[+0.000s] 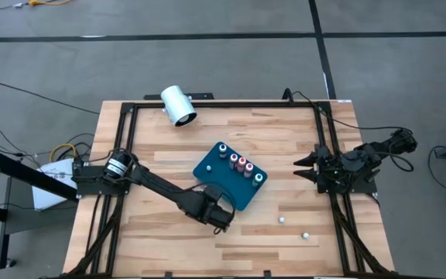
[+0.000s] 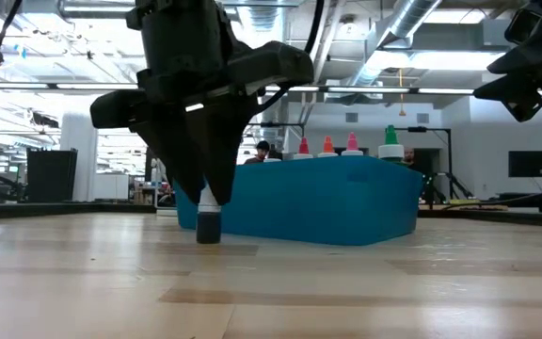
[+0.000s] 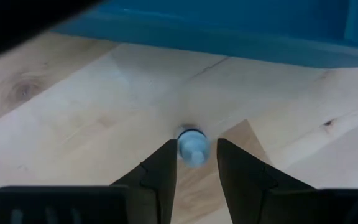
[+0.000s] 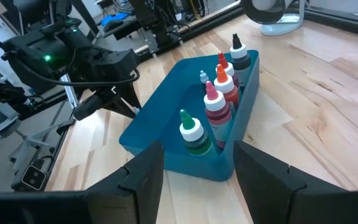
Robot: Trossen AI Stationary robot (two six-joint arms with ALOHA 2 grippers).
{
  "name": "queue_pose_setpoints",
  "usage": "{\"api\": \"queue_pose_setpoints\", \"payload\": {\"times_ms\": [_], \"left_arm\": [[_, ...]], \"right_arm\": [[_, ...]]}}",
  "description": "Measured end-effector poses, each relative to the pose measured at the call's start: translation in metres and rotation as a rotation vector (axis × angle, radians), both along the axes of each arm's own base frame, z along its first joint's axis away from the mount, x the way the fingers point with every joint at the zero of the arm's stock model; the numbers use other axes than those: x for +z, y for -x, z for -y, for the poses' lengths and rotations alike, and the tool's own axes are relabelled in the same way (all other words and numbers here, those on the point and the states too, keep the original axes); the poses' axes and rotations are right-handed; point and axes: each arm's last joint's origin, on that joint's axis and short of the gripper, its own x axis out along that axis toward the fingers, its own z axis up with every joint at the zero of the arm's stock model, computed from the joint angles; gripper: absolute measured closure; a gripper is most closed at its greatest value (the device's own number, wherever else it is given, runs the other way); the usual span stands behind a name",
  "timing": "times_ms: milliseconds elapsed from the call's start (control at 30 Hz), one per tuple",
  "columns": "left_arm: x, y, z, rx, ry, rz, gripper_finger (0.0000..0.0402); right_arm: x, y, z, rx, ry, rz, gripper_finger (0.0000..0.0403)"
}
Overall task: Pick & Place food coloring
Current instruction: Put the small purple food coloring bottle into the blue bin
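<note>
No legible writing or brand marks anywhere; the bottle labels are too small to read. Left gripper (image 1: pixel 221 219) sits low over the table (image 1: pixel 161 240), near the middle of the front edge, just off the near side of the teal tray (image 1: pixel 207 169). Its fingers (image 3: pixel 160 177) are narrowly apart, one on each side of a small bottle (image 3: pixel 193 148) with a pale body and a dark base, standing upright on the wood. In the low view the same bottle (image 2: pixel 209 218) stands on the table directly under the finger tips (image 2: pixel 216 169), with the tray wall (image 2: pixel 327 202) just behind it; whether the pads actually press the bottle cannot be told, though they sit very close on both sides. Inside the tray, a row of food coloring bottles (image 4: pixel 213 102) stands upright along one long wall: dark-bodied with black tip, red ones with orange and pink tips, and a green one with a white cap (image 4: pixel 194 137) at the end of the row. Two tiny pale items (image 1: pixel 282 219) lie loose on the wood toward the front right corner, too small to identify. A white cylinder (image 1: pixel 178 105) lies on its side at the back edge. Right gripper (image 1: pixel 307 167) waits at the right edge of the table, fingers (image 4: pixel 145 174) partly open, holding nothing.
</note>
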Motion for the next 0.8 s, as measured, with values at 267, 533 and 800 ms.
{"api": "queue_pose_setpoints", "payload": {"times_ms": [267, 533, 800], "left_arm": [[-0.0007, -0.0013, -0.0008, 0.0, 0.002, 0.005, 0.0297], [-0.0014, -0.0015, -0.0009, -0.011, -0.002, 0.001, 0.0297], [-0.0014, -0.0014, -0.0008, -0.017, -0.001, -0.001, 0.0303]], "right_arm": [[0.0, 0.0, 0.0, 0.0, 0.0, 0.0, 0.0221], [0.0, 0.0, 0.0, 0.0, 0.001, 0.0, 0.0221], [0.0, 0.0, 0.0, 0.0, 0.001, 0.0, 0.0219]]}}
